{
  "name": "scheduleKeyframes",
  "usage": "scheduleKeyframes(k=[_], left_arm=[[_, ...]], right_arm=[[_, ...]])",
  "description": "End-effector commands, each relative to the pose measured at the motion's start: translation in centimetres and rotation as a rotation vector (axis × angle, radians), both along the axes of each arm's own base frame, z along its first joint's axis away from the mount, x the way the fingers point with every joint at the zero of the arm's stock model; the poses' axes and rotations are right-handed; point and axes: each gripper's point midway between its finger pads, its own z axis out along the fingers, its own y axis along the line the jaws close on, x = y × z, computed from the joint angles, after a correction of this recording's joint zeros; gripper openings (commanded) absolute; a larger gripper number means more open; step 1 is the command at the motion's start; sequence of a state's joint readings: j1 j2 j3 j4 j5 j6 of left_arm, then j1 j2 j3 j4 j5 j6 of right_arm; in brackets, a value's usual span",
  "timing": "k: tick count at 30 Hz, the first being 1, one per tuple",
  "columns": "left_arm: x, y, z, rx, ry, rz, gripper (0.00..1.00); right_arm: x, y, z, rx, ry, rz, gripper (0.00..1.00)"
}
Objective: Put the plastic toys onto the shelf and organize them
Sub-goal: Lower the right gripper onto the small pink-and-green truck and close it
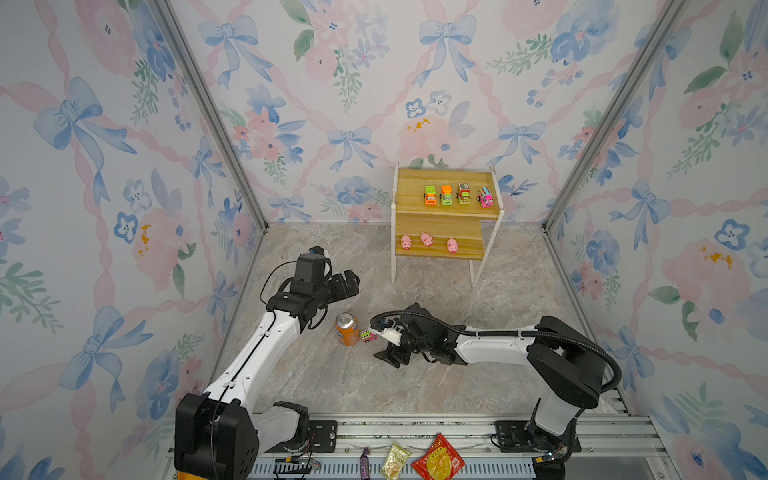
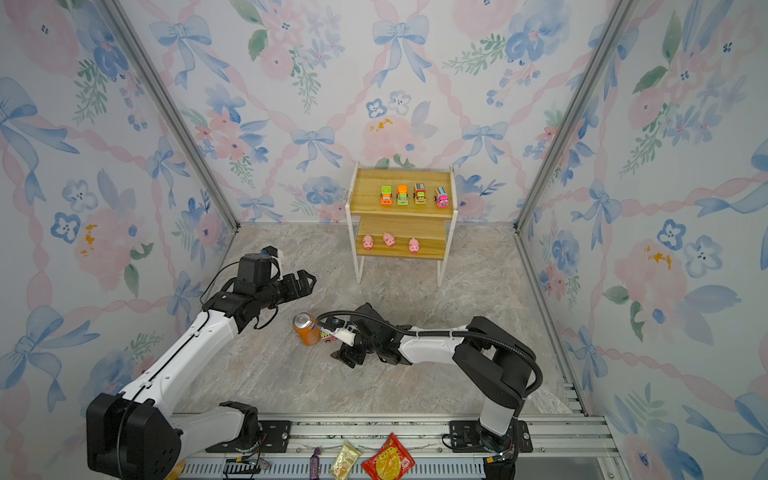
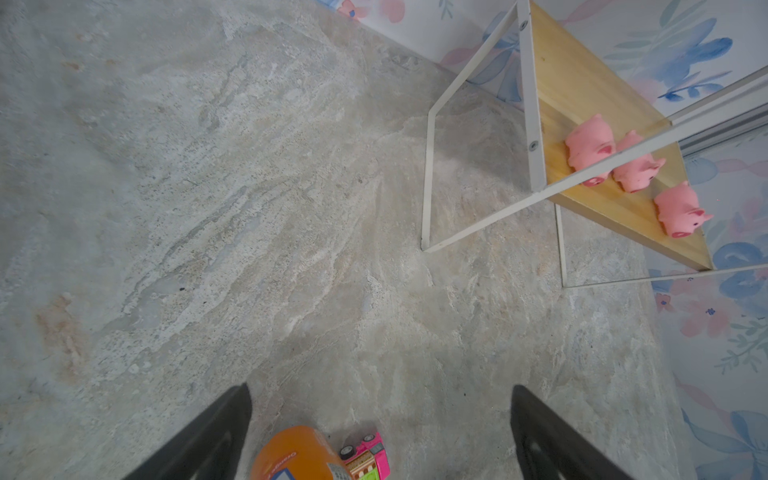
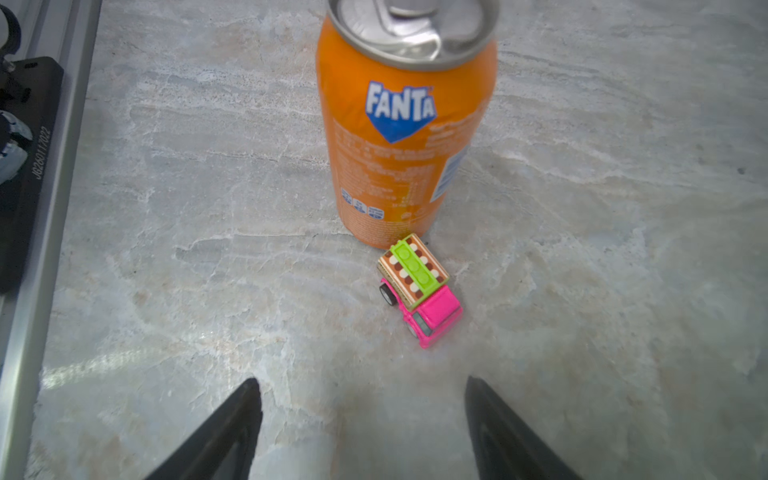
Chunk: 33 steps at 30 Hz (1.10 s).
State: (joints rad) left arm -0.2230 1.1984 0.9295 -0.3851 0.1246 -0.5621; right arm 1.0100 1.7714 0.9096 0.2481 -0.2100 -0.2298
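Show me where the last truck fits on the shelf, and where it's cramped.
Top board: bare strip left of the four trucks; their row runs nearly to the right end. Lower board: a smaller bare patch right of the three pigs. On the floor it's tight: the pink truck sits right beside the can.

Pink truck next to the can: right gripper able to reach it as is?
Probably yes. The right gripper is open, with only bare floor between it and the pink truck. The can, close behind the truck, crowds only the far side.
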Motion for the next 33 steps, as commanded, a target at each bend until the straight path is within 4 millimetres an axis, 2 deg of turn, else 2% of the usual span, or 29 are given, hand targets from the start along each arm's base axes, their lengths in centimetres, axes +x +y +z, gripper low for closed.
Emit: scheduleKeyframes(k=[1,8,14,19,24,33], left_arm=[[-0.3,0.6,-0.5,0.01,0.033,0.02,0.98],[0.1,2.4,-0.8,0.032,0.034,0.074,0.98],[0.2,2.8,-1.3,0.05,0.04,0.058,0.98],[0.3,2.8,-1.6,0.048,0.051,0.038,0.98],[0.6,2.7,-1.3,0.048,0.044,0.028,0.98],[1.1,2.5,-0.7,0.045,0.031,0.022,0.98]], right_arm=[[-0.1,1.5,0.4,0.007,-0.05,0.062,0.79],[-0.1,2.4,0.2,-0.003,-0.071,0.116,0.78],[0.5,3.5,-0.3,-0.024,-0.088,0.144,0.75],[1.8,3.9,-1.2,-0.059,-0.105,0.145,0.72],[3.0,3.9,-1.2,-0.069,-0.12,0.141,0.72],[4.2,3.8,-1.8,-0.124,-0.15,0.172,0.72]])
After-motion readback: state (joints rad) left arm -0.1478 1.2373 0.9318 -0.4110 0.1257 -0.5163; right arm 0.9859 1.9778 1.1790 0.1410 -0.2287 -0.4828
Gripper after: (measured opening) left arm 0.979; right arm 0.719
